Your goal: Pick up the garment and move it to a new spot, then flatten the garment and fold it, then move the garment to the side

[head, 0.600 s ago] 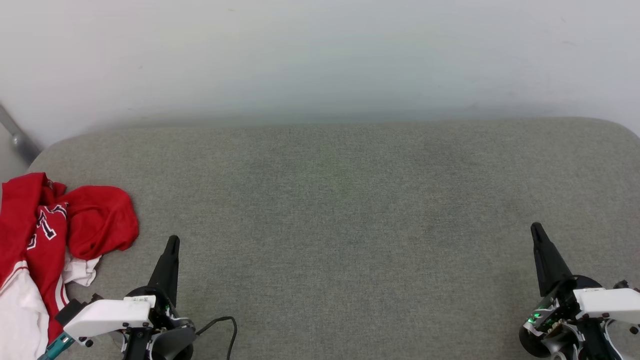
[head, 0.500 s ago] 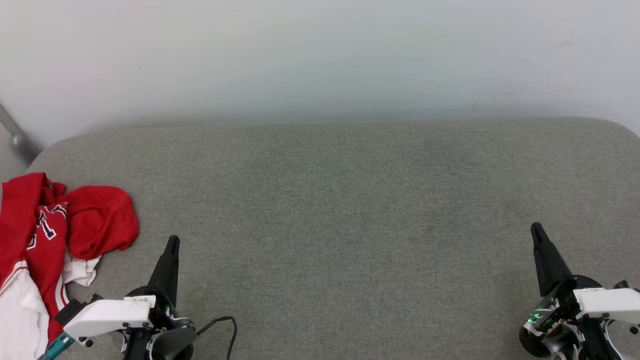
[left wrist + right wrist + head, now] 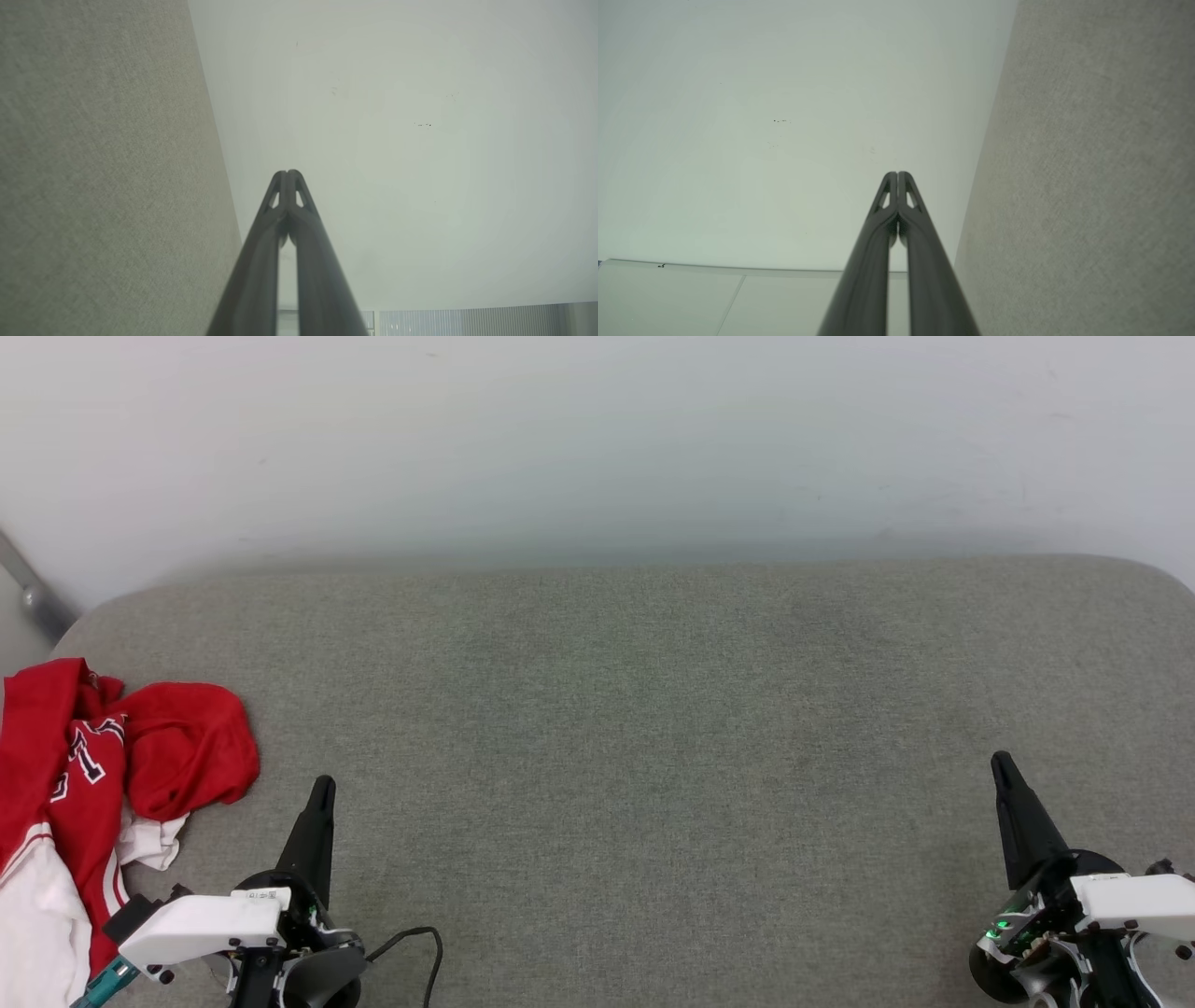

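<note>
- Head view: nothing has changed over the last half second. The garment (image 3: 93,775), both pincers and the camera sit exactly where they were.
- Garment: a crumpled red-and-white heap at the far-left edge of the surface (image 3: 635,728), partly cut off by the frame. Some black, white-outlined print shows. It's neither flat nor folded.
- Left pincer (image 3: 322,789): fingers pressed together and empty, low at near-left, tip pointing away from the robot. The garment is near on its left, not touching.
- Right pincer (image 3: 1002,763): also closed and empty, at near-right, well apart from the garment.
- Wrist views agree: each finger pair meets at the tips, with the surface and a pale wall (image 3: 420,140) beyond.
- Cable (image 3: 420,938) loops just right of the left wrist, apart from the garment.
- Read: idle start pose, pick-up not yet begun.
- Next, likely: the left pincer opens, swings left and drops onto the heap, since it's the closer arm. The grey stretch between the pincers would serve as the new spot.
- Risk: pinching a single layer may drag the heap instead of lifting it. Can't tell whether any of it hangs over the edge.
</note>
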Robot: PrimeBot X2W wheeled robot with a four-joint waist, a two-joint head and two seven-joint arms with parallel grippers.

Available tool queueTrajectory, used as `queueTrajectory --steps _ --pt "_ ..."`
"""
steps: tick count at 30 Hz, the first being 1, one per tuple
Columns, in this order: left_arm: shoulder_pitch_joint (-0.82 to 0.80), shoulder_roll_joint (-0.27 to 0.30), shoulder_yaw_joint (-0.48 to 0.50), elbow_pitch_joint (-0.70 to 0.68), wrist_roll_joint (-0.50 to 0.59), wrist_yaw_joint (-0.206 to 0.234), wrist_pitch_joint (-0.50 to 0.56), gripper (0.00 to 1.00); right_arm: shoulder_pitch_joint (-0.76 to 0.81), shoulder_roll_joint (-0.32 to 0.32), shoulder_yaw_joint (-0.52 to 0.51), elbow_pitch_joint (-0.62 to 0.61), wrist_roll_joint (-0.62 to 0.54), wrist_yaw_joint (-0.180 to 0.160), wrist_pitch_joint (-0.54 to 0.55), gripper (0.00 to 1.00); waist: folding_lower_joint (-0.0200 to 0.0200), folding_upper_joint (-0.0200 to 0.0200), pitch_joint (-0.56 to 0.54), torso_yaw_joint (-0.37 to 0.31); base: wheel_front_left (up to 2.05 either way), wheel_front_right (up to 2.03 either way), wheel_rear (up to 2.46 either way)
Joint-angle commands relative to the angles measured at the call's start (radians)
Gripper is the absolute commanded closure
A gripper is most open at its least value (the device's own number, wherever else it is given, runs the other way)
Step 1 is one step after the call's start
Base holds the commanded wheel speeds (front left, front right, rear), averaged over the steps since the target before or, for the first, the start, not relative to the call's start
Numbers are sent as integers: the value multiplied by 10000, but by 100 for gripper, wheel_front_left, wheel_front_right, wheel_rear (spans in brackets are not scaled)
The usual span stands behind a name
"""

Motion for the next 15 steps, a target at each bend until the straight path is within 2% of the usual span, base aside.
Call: queueTrajectory --steps 1,5,6,15 --pt "-77 -15 17 0 14 -24 19 100 -107 38 6 8 40 -3 -5 100 0 -1 0 0 0 0 0" --pt "-77 -15 17 0 14 -24 19 100 -107 38 6 8 40 -3 -5 100 0 -1 0 0 0 0 0" --pt "11 0 -10 28 2 2 -4 0 16 0 1 21 -4 0 -4 0 0 -1 1 0 0 0 0" --pt "59 -10 -456 -51 137 8 -366 0 143 -3 304 -39 -280 -2 -373 0 0 -1 14 -4 0 0 0"
